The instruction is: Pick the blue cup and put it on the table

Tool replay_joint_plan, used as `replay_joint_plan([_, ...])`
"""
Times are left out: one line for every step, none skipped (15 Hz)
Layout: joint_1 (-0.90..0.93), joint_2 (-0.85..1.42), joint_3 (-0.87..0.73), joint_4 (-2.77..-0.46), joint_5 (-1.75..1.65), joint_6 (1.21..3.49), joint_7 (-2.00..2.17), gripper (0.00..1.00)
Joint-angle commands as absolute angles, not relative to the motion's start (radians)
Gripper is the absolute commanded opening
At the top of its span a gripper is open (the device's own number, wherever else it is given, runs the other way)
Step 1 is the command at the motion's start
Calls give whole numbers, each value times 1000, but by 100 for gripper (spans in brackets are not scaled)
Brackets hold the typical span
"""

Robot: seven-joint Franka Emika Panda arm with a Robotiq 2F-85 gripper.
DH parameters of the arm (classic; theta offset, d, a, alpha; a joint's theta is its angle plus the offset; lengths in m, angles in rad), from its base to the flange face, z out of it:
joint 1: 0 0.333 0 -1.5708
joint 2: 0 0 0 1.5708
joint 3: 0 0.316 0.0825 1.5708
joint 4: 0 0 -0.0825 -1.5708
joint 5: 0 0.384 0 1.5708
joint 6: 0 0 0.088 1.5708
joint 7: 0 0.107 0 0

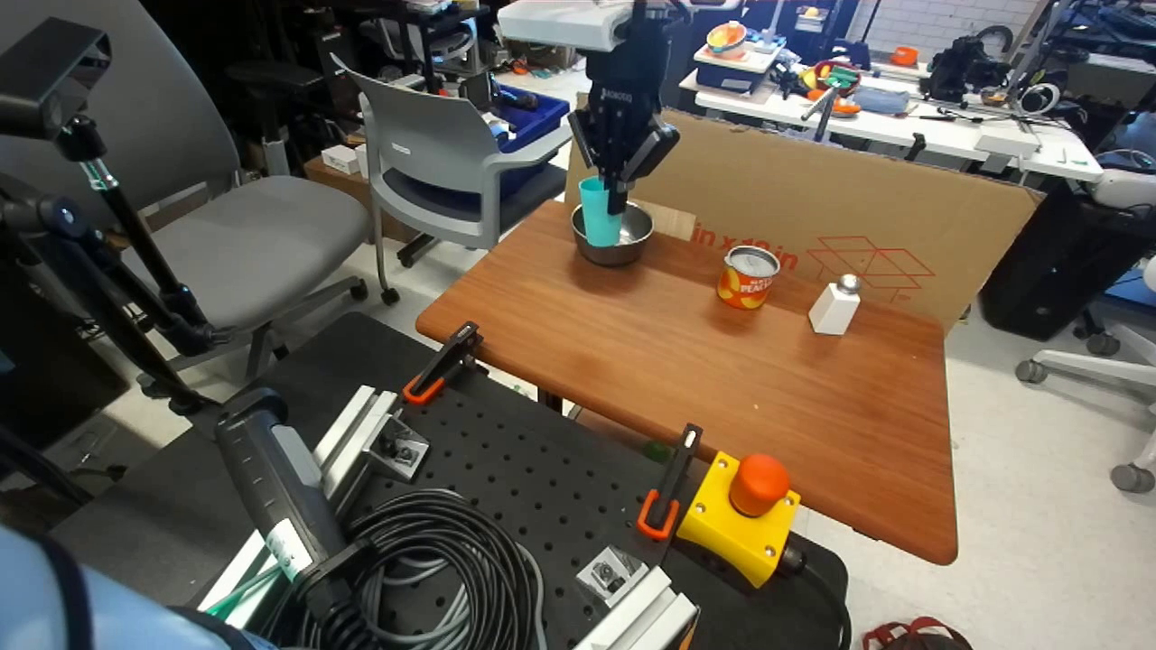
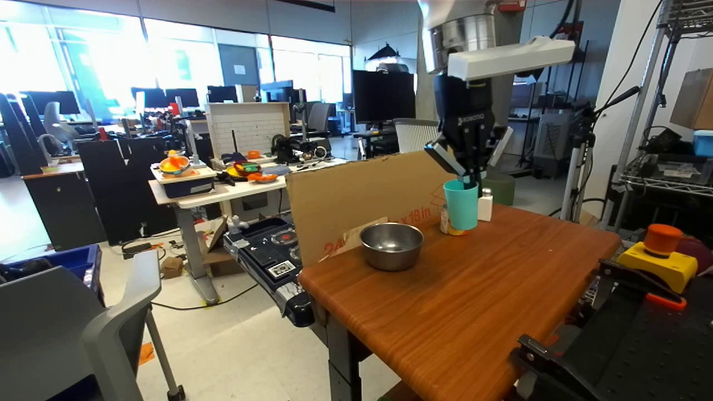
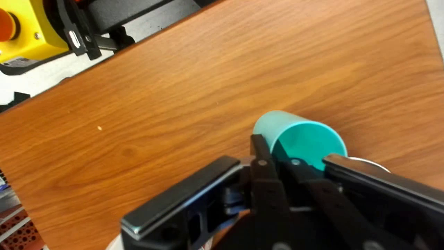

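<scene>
Plainly, blue cup [image 2: 462,207]: smooth, round-mouthed plastic
Table [image 2: 479,301]: wood-grained rectangle
Gripper [image 3: 269,147]: pinching cup wall; cup below-left in both exterior views

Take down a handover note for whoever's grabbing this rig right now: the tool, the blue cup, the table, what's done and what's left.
Tool: closed, pinching one side of the blue cup at the rim.
Cup: mouth up, held in the air above the table, apart from the metal bowl.
Table: also carries a can and a white shaker.
Done: cup gripped and off the tabletop.
Left: set it down on the table and release. I'd probably pick a spot away from the bowl, can and shaker.
</scene>
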State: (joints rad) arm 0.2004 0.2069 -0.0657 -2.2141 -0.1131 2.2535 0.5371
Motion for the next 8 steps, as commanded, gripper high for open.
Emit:
replay_joint_plan([144, 139, -54, -2356, -131, 2355, 520, 1])
replay_joint_plan([131, 147, -54, -2375, -119, 2387, 512, 1])
replay_joint_plan([119, 156, -52, -2388, -109, 2411, 500, 1])
replay_joint_plan([107, 173, -51, -2398, -92, 2438, 487, 1])
replay_joint_plan([100, 185, -52, -2407, -90, 2457, 486, 1])
replay_joint_plan([95, 201, -56, -2415, -98, 2479, 493, 1])
replay_joint_plan([92, 217, -59, -2419, -104, 2494, 499, 1])
replay_joint_plan([90, 231, -62, -2420, -109, 2504, 504, 1])
